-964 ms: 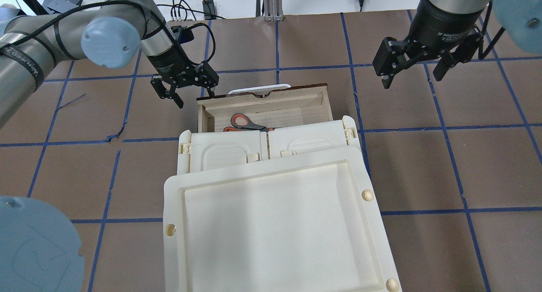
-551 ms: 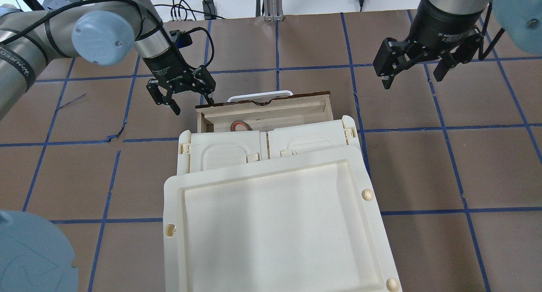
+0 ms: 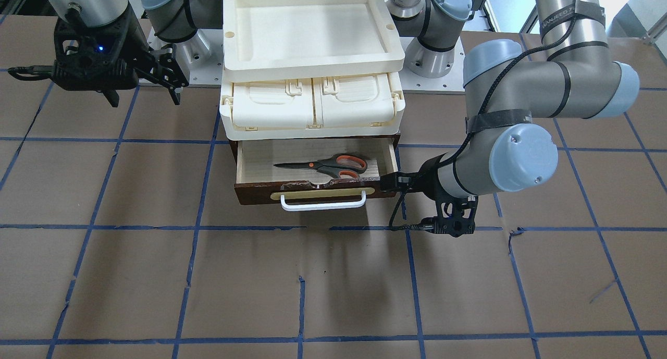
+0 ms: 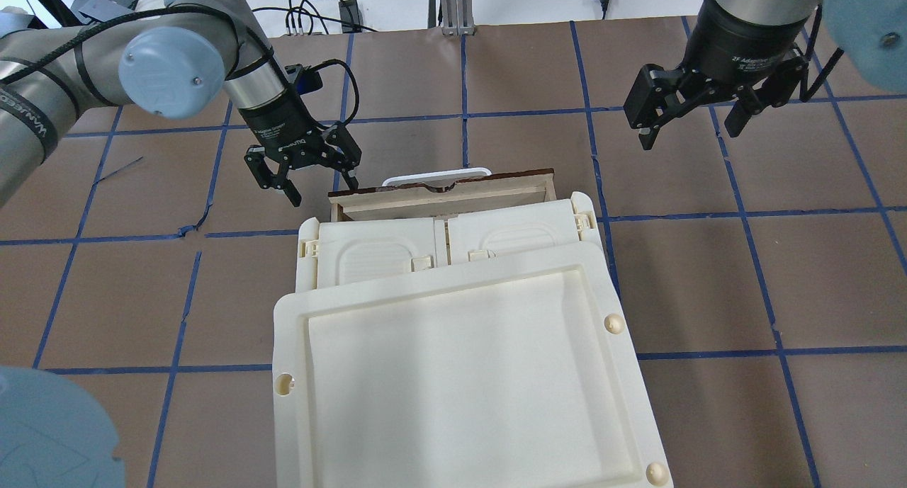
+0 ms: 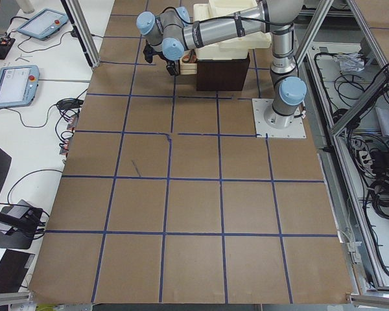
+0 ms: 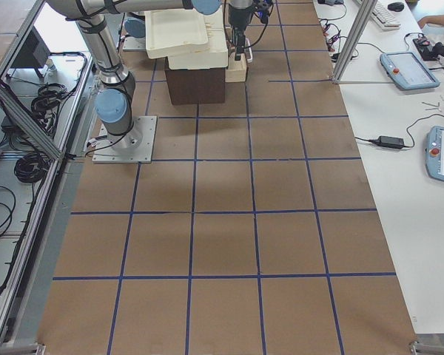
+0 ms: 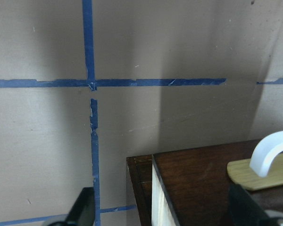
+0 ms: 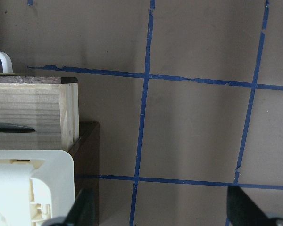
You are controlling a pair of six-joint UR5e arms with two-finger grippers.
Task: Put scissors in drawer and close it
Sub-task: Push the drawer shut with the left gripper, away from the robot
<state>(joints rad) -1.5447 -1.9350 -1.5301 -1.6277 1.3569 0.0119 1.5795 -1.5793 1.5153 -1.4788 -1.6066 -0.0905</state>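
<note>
The scissors (image 3: 325,166) lie flat on the pale floor of the drawer (image 3: 255,195), fully inside its walls, their orange-lined loops just behind the front board. So the first half of the task looks done; what is left is the closing. The drawer stands partly out from under the cream case (image 3: 312,106) and the tray (image 3: 307,66) stacked on top of it.

The left fingers (image 4: 285,185) are spread wide and hold nothing. They sit low at the drawer's front corner, off to one side of the white handle (image 3: 322,205), and the wrist view shows that corner between them (whether a finger actually touches the dark wood cannot be told). The right fingers (image 4: 643,130) are also spread wide and empty, hovering well apart from the drawer on its other side.

The main risk is a push applied at that corner. An off-centre load would probably skew the drawer in its slot and jam it short of shut. A finger could also slip off the chipped edge and scrape the counter (image 3: 156,275). Nothing braces the cabinet, so a hard shove might slide the whole stack backward instead of closing the drawer.
</note>
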